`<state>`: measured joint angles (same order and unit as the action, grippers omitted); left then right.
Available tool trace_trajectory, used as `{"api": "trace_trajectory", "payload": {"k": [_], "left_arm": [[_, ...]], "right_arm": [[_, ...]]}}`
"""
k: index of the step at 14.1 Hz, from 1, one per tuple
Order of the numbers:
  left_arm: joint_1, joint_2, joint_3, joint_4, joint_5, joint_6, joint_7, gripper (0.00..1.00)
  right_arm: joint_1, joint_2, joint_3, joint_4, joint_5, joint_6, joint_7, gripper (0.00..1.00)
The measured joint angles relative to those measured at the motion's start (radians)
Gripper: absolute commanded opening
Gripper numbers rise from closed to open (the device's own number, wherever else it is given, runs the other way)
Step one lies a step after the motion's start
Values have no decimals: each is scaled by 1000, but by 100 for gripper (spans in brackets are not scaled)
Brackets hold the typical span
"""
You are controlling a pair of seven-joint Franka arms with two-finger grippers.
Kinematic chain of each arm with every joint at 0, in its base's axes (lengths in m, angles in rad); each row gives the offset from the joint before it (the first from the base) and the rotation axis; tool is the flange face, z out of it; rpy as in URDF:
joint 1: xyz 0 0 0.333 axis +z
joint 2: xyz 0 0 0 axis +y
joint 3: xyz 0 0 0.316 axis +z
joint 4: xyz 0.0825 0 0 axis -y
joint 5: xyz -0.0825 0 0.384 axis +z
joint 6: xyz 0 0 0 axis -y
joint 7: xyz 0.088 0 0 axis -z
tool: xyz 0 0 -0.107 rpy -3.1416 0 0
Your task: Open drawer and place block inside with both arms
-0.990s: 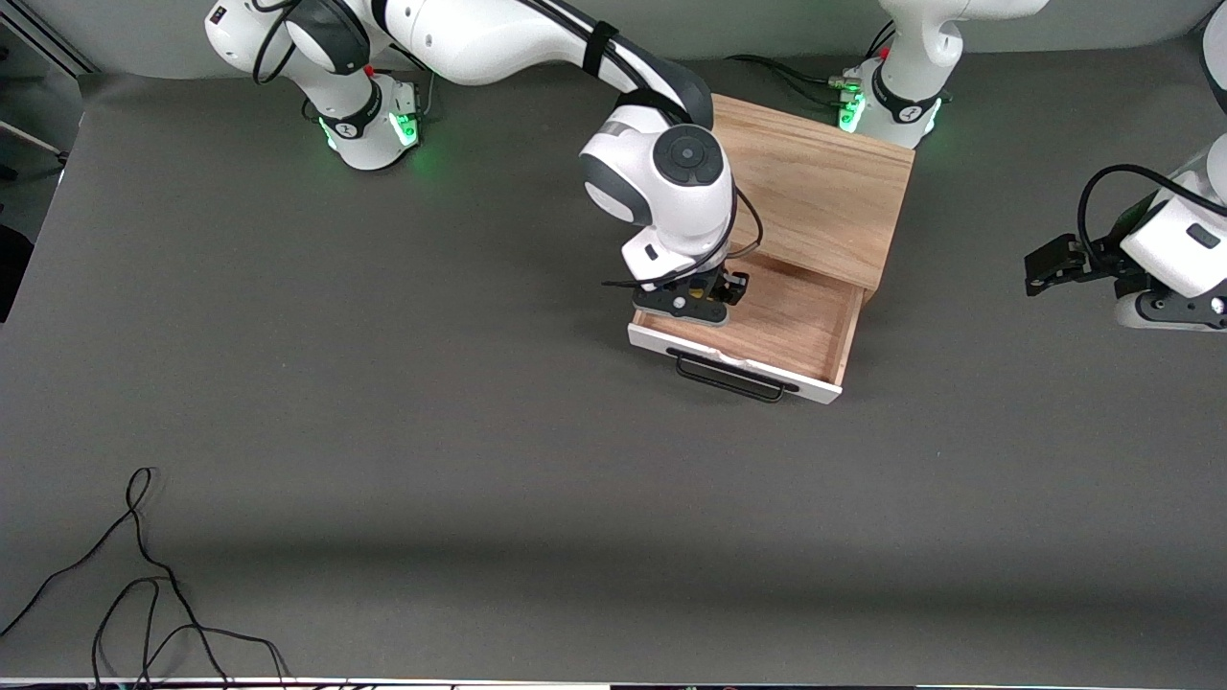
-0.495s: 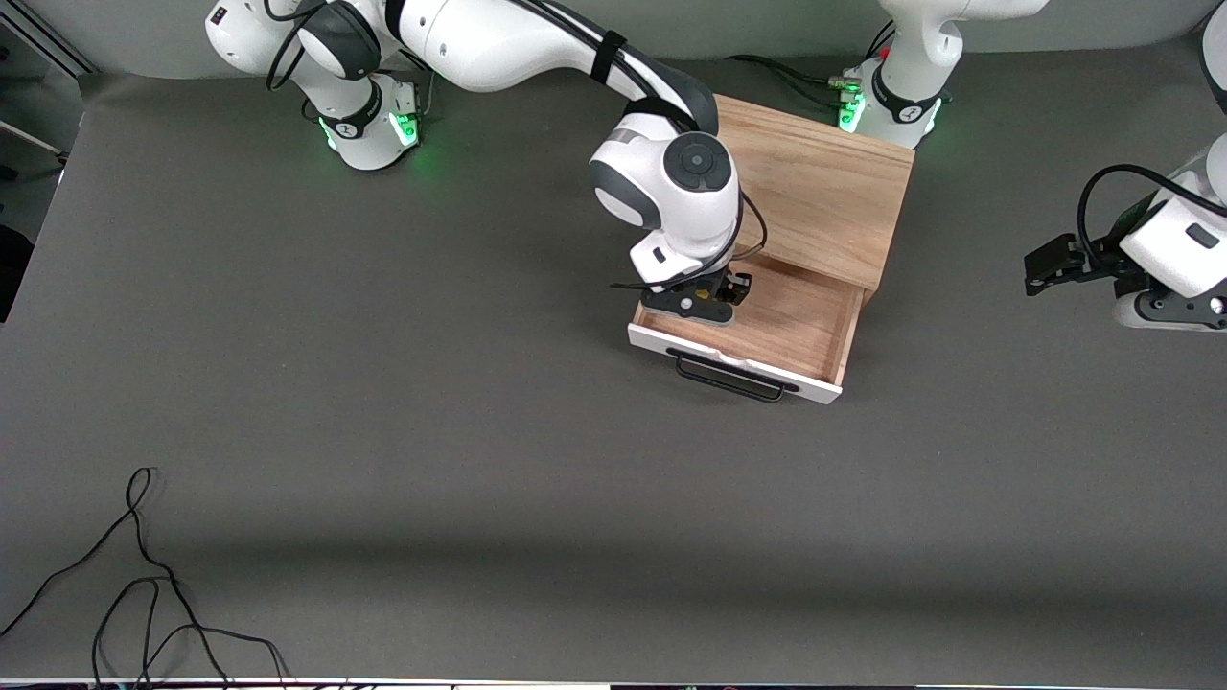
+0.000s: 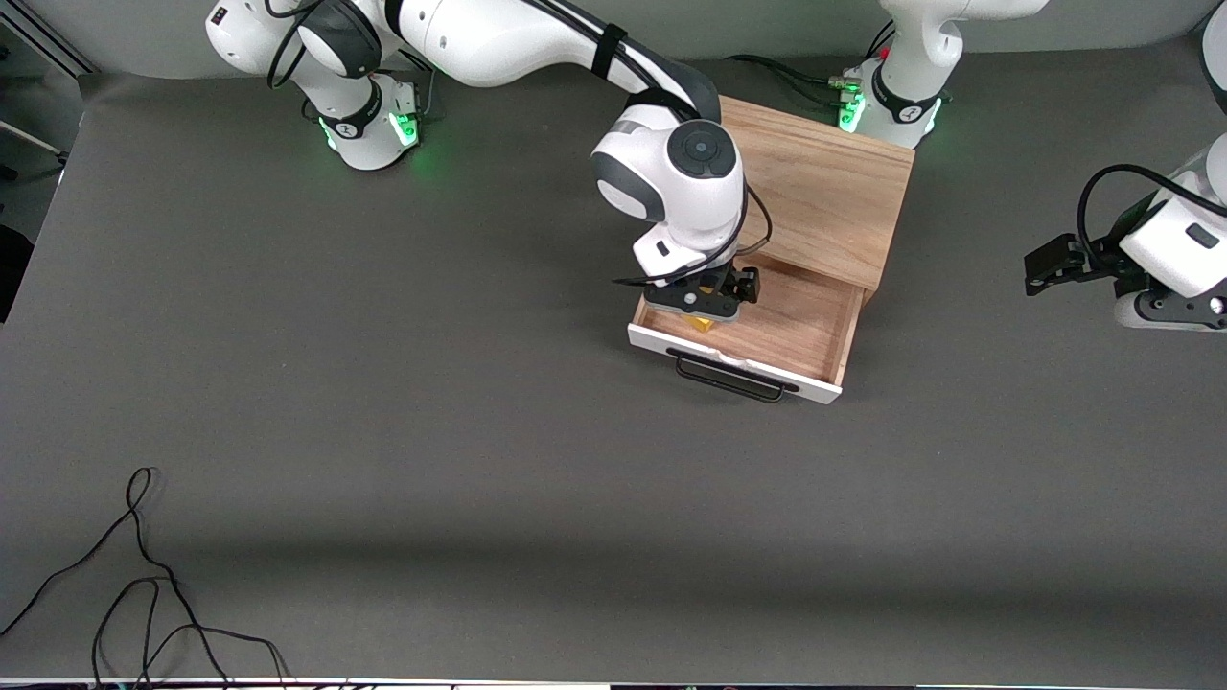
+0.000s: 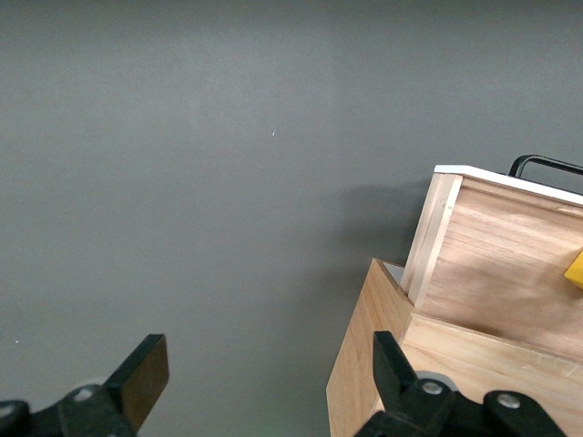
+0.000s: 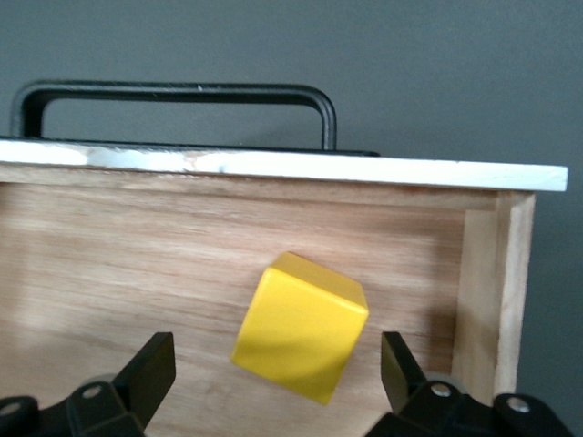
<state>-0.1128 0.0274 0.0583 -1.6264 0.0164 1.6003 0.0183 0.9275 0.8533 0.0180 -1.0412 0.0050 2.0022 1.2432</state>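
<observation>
Drawer (image 3: 786, 331): pulled-out grained wood tray, white front, black bar handle. Block (image 5: 299, 326): smooth yellow cube, tilted inside, between spread right hand (image 5: 273, 382) fingers. Left hand (image 4: 264, 382): spread, waiting over matte grey tabletop (image 3: 383, 431).

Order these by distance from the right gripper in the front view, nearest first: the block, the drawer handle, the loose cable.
1. Block: in the open drawer, directly under the open right gripper.
2. Handle: on the drawer's white front, nearer the camera.
3. Cable: on the table far from the right gripper, nearest the camera.
</observation>
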Motion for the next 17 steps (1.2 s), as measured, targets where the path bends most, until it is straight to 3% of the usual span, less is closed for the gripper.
{"api": "trace_trajectory", "payload": {"k": [5,9,17], "left_arm": [[0,0,0,0,0,0,0,100],[0,0,0,0,0,0,0,100],[0,0,0,0,0,0,0,100]], "right_arm": [[-6,-70,-16,16,-2,-67,0,100],[-24,-162,-71,21,-3,-144,-46,100],[-294,-295,-77,19,35,-239,-359,100]]}}
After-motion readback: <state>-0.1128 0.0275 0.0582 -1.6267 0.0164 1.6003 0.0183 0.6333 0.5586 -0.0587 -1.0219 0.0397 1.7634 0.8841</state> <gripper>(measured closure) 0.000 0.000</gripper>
